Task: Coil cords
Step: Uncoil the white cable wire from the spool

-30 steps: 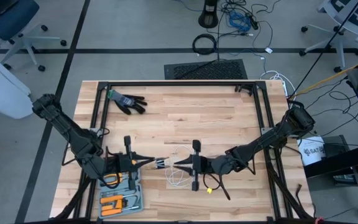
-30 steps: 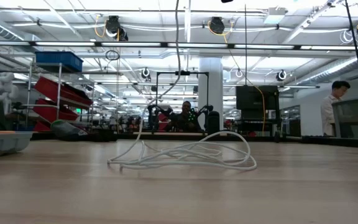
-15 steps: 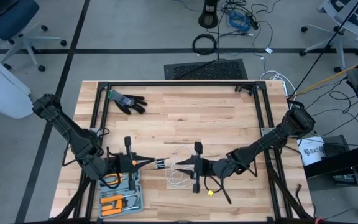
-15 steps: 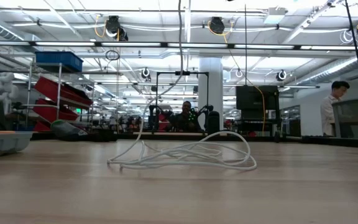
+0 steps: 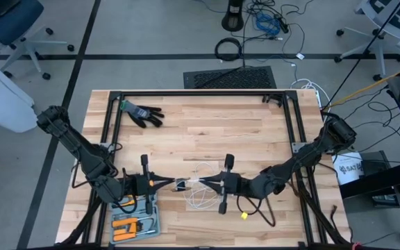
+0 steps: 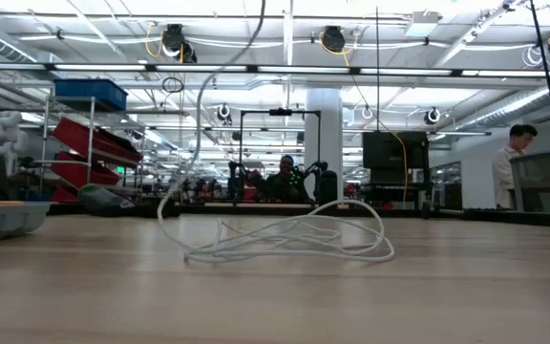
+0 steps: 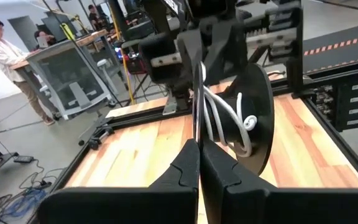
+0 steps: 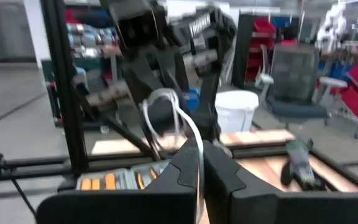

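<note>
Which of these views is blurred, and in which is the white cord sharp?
Right wrist view: most blurred, the white cord and the room behind it smeared. Left wrist view: cord clear against the black disc, the background softer. Low view: cord loops in focus on the table, with ceiling lights glaring above. High view: even light, cord very thin.

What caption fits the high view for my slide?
Both end effectors shut, left on the black spool's rim and right on the cord, at the table's front.

Robotics lab: storage racks (image 6: 84, 143), office chairs (image 8: 294, 81).
</note>
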